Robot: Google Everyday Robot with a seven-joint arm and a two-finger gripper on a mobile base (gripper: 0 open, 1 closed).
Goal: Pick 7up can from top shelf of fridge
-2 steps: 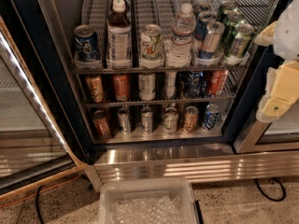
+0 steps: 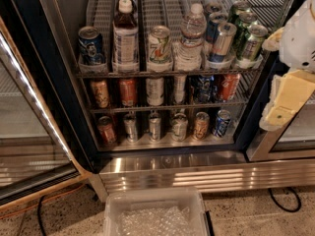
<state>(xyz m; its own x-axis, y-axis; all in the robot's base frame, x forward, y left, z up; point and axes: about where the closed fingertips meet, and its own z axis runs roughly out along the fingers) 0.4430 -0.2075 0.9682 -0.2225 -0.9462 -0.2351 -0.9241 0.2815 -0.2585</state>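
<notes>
The 7up can (image 2: 160, 45), whitish-silver with green lettering and an orange-red mark, stands upright at the front of the top shelf (image 2: 98, 73), in a middle lane. A tall bottle (image 2: 125, 36) is on its left and a water bottle (image 2: 191, 38) on its right. The fridge (image 2: 64, 82) stands with its door open. My gripper (image 2: 278, 70) is at the right edge of the view, outside the fridge's right frame and well right of the can. Its cream fingers (image 2: 285, 100) stand apart and hold nothing.
A blue can (image 2: 91, 45) stands at the shelf's left. Silver-blue and dark green cans (image 2: 241, 36) fill the right lanes. Two lower racks (image 2: 162, 107) hold several smaller cans. The open glass door (image 2: 29, 132) is at left. A clear plastic bin (image 2: 155, 213) sits on the floor.
My gripper has edged slightly to the left, toward the fridge opening. The cans and bottles have not moved.
</notes>
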